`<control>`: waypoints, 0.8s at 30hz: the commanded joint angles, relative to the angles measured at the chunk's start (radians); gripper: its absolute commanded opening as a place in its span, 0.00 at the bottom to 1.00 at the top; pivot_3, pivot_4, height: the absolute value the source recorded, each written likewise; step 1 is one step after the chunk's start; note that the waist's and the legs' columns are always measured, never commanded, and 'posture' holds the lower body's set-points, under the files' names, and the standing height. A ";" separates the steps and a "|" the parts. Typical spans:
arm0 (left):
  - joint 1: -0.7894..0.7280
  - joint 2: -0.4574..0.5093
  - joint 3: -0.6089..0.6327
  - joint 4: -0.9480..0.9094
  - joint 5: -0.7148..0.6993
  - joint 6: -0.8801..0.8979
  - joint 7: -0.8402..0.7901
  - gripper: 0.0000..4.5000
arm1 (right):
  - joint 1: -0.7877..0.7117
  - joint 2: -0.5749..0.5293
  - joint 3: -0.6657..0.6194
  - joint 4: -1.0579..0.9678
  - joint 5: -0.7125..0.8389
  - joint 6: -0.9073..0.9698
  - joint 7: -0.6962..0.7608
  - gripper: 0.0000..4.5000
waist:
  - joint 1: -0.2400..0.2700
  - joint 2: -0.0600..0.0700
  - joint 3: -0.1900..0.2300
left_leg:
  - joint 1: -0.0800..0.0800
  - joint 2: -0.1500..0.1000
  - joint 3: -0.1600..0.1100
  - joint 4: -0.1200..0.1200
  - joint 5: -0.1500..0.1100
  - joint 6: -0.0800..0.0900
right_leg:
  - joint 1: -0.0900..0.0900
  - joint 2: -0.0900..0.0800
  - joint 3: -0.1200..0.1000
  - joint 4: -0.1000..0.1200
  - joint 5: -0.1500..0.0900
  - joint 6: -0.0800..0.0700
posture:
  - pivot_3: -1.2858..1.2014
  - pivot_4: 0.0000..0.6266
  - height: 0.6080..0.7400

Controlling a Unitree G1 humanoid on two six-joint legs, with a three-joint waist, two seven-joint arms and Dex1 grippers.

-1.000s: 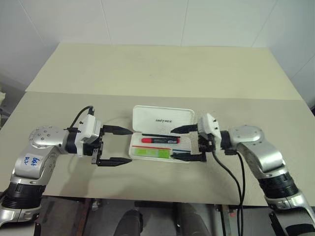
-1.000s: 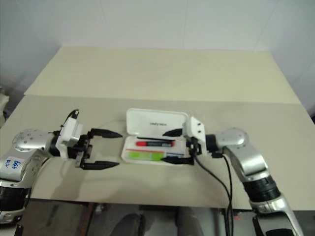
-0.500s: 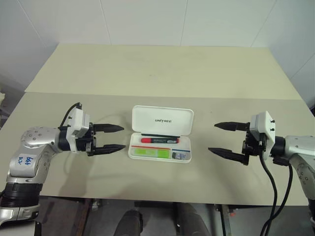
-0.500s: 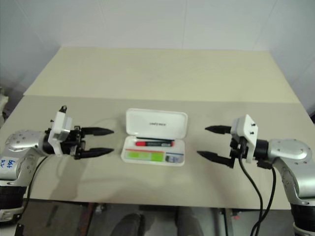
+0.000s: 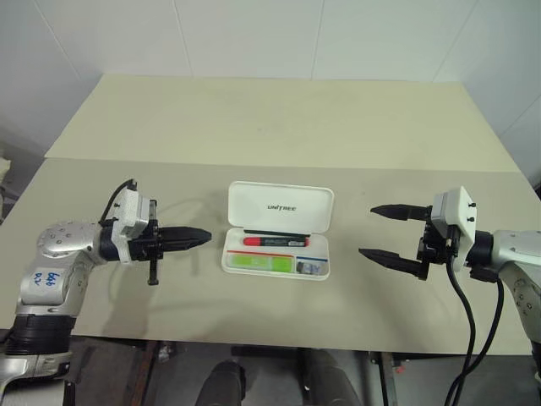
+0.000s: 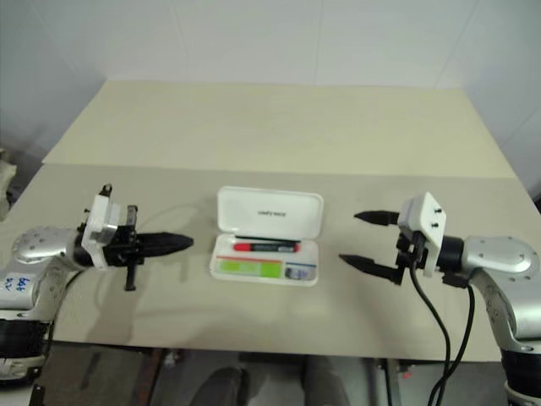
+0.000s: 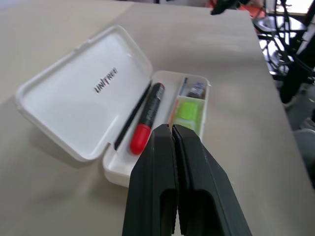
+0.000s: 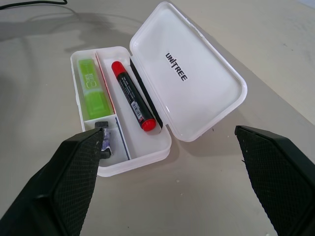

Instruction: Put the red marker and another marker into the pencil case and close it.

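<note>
The right gripper [image 5: 387, 231] has been drawn away from the pencil case [image 5: 279, 205] and is held wide open; the left gripper [image 5: 203, 236] has been pinched shut, empty. The red marker [image 5: 275, 241] is laid lengthwise in the open case, red cap leftward, the green marker [image 5: 260, 263] alongside.

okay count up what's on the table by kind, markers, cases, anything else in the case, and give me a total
Markers: 2, the red marker and the green marker, both lying in the case
Pencil case: 1, white, lid open
Small dark item in the end compartment: 1, too unclear to name
Thin black item beside the red marker: 1
Total: 5
</note>
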 commanded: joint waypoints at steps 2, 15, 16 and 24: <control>-0.089 -0.074 0.101 0.064 0.003 -0.019 0.212 0.00 | -0.014 -0.020 -0.006 -0.043 0.008 -0.005 -0.017 1.00 | 0.003 -0.003 0.001 | 0.000 0.000 -0.001 0.001 0.000 0.000 | 0.000 0.000 0.000 0.001 0.000 0.000 | 0.52 0.24 1.00; -0.200 -0.186 -0.020 0.282 0.208 -0.059 0.440 0.00 | -0.020 -0.017 0.000 -0.067 0.013 0.009 -0.056 1.00 | 0.004 -0.003 0.001 | 0.000 -0.001 -0.001 0.001 0.001 0.000 | 0.000 0.000 0.000 0.001 0.000 0.001 | 0.52 0.24 1.00; -0.215 -0.193 -0.034 0.303 0.232 -0.071 0.456 0.00 | -0.018 -0.017 0.000 -0.069 0.014 0.010 -0.058 1.00 | 0.005 -0.003 0.001 | 0.000 -0.001 -0.001 0.001 0.001 0.000 | 0.000 0.000 -0.001 0.001 0.000 0.001 | 0.52 0.24 1.00; -0.301 -0.264 -0.080 0.392 0.262 -0.095 0.437 0.00 | -0.003 -0.012 -0.009 -0.095 0.021 0.019 -0.078 1.00 | 0.010 -0.003 0.000 | -0.001 -0.001 0.000 0.000 0.001 -0.001 | 0.000 0.000 -0.001 0.000 0.001 0.001 | 0.52 0.24 1.00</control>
